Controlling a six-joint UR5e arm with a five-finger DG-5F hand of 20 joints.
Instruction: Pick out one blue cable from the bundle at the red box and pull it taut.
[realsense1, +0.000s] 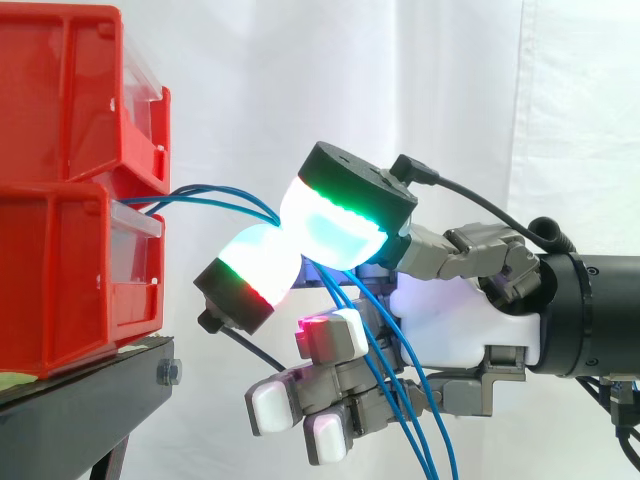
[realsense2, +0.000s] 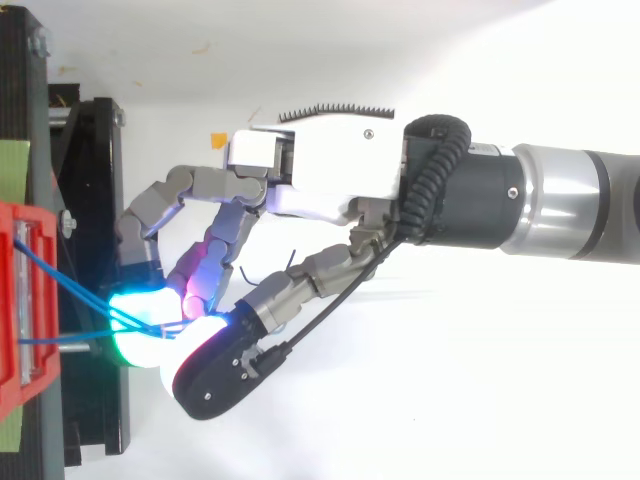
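Blue cables run from the red box at 9 o'clock toward 3 – pinched between two pads of the hand, other fingers curled – then droop toward 5.

White curtain hanging in soft folds behind, black stand at lower left, bright even light

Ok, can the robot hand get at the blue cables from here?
Likely yes: the robot hand pinches the blue cables between its pads beside the red box; several strands, though, not one.
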